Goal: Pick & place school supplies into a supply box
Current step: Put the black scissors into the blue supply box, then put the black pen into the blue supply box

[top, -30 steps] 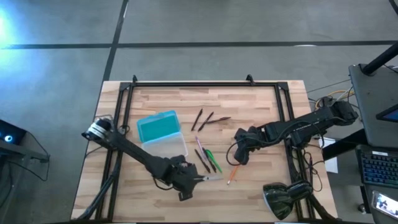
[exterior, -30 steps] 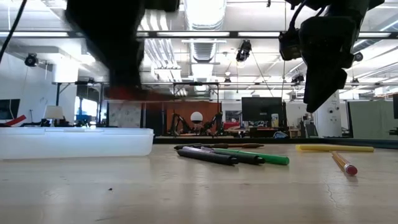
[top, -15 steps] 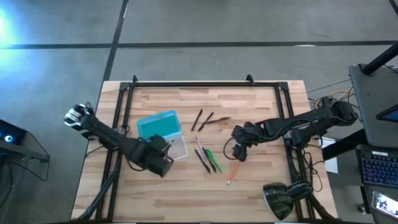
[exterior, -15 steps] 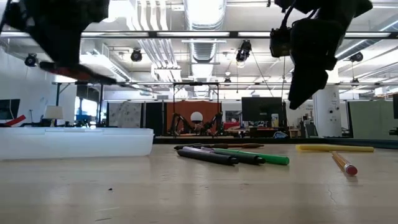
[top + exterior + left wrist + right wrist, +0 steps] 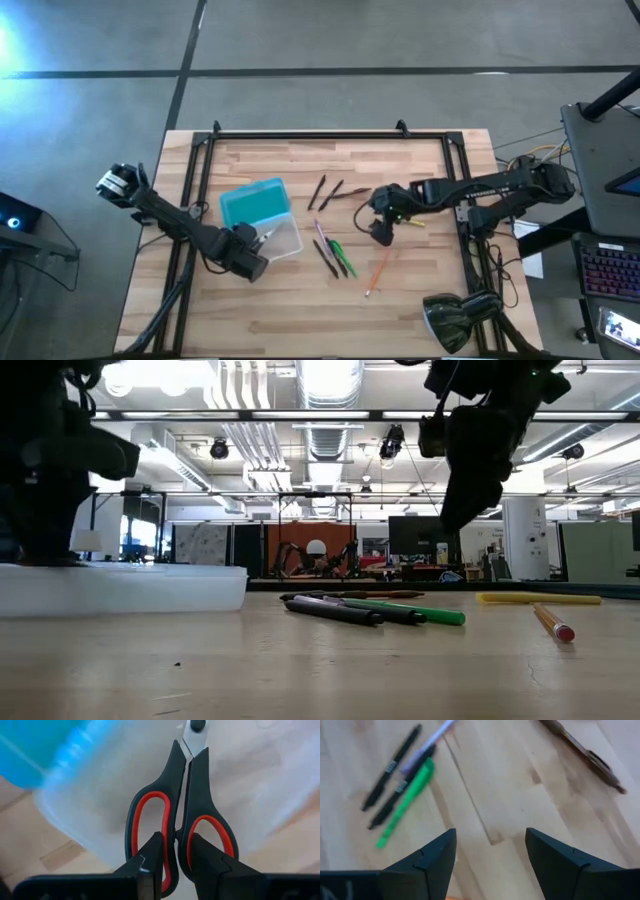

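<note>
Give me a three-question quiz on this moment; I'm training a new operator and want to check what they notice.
1. True or false: the left claw holds the scissors over the box's tray.
2. Which is the right claw doing? A) gripping the green marker; B) hanging open above the table, holding nothing; C) resting in the tray.
3. Fill in: the box's lid is ____ in colour.

Key: 1 true; 2 B; 3 turquoise.
</note>
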